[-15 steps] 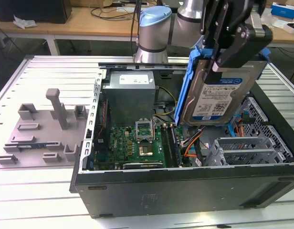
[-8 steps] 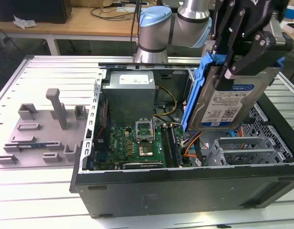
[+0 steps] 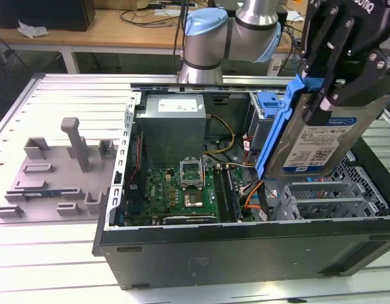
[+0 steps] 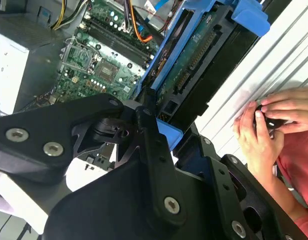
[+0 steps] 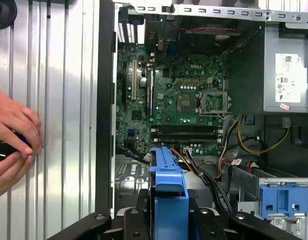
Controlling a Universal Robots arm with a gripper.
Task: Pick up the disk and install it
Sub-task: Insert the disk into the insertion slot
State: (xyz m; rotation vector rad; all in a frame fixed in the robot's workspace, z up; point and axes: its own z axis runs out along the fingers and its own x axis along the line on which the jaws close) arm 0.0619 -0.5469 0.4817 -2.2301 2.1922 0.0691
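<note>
I work over a ribbed silver tabletop (image 3: 49, 259); behind it stands a wooden desk (image 3: 113, 28) on white legs (image 3: 69, 60), carrying cables (image 3: 150, 16) and a black box (image 3: 43, 12), under even light

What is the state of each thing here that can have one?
computer case: lying on its side, side panel off, inside exposed.
disk: lifted, tilted, above the computer case, not yet installed.
gripper: shut on the disk.
person's hands: beside the computer case, closed around a small dark object.
</note>
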